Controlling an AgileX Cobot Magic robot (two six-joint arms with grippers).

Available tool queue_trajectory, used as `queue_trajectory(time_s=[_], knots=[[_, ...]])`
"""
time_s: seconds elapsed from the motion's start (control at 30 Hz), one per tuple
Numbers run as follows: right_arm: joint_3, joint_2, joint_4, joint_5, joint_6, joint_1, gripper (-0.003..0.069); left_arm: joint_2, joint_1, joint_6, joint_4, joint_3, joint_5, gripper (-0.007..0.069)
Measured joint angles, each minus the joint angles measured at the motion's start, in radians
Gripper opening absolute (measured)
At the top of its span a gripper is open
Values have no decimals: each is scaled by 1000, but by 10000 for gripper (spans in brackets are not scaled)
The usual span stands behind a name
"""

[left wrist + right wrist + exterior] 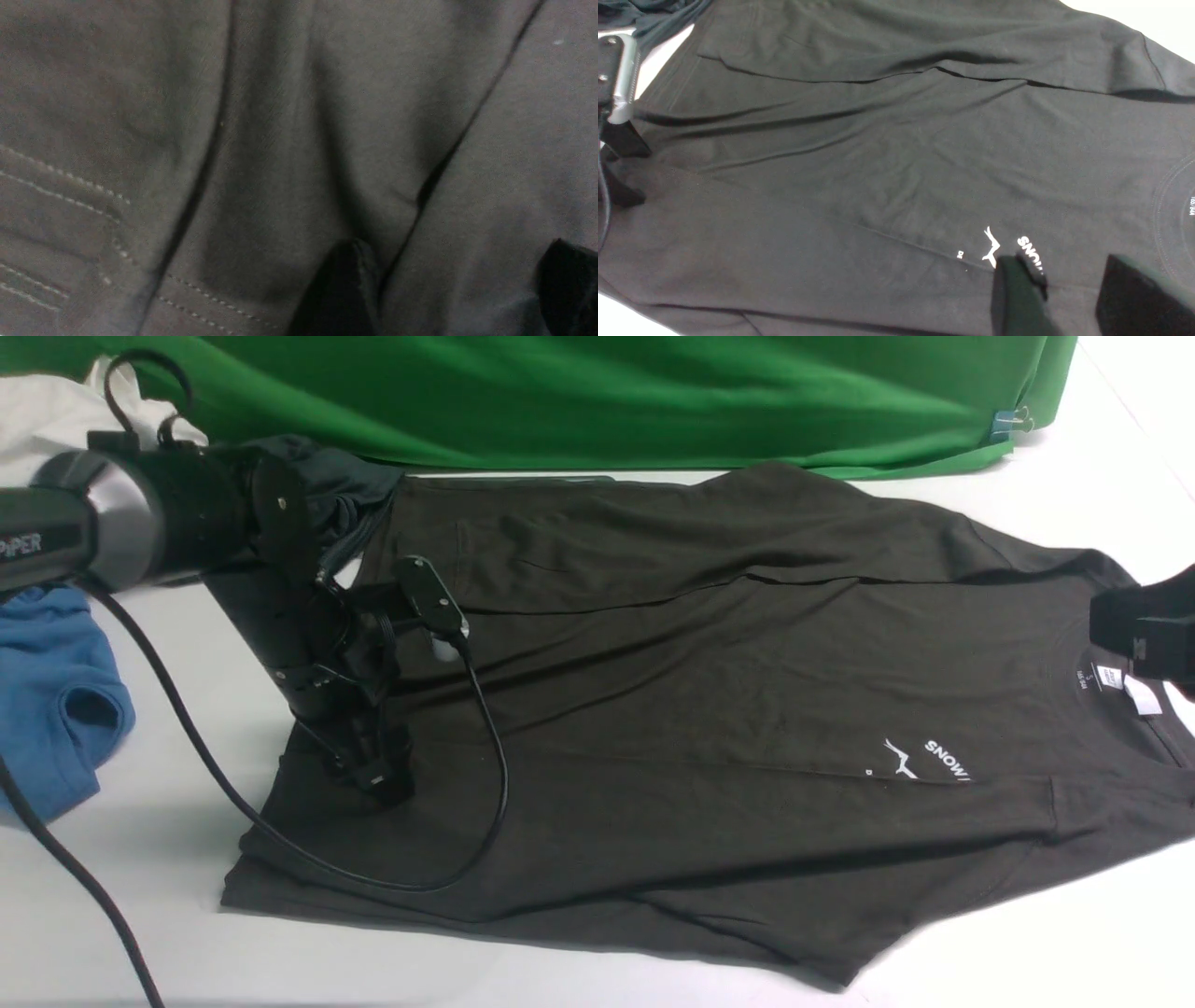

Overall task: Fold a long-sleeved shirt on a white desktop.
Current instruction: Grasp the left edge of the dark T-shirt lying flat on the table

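The long-sleeved shirt lies flat across the white desktop, hem to the left and crew neck to the right, with both sleeves folded in over the body. Its white neck label and "SNOW" print face up. My left gripper points down onto the cloth near the hem. In the left wrist view it stands open, with flat fabric between the fingers. My right gripper hovers by the collar. In the right wrist view it is part open, high above the shirt, holding nothing.
A blue garment lies at the left edge. A smaller dark grey-green garment is bunched behind the left arm, in front of the green cloth backdrop. The left arm's black cable loops over the shirt. White cloth sits far left.
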Motion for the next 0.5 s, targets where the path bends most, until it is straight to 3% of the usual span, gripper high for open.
queue_trajectory(time_s=[0.13, 0.4, 0.5], knots=[[0, 0, 0, 7, 0, 0, 241, 1, 7, -4, -4, -1, -1, 393], [0, 0, 0, 9, -4, 0, 241, -6, 7, -18, -22, -6, 21, 74], [0, 0, 0, 9, -19, 0, 241, -13, 7, -18, -22, -32, 60, 36]])
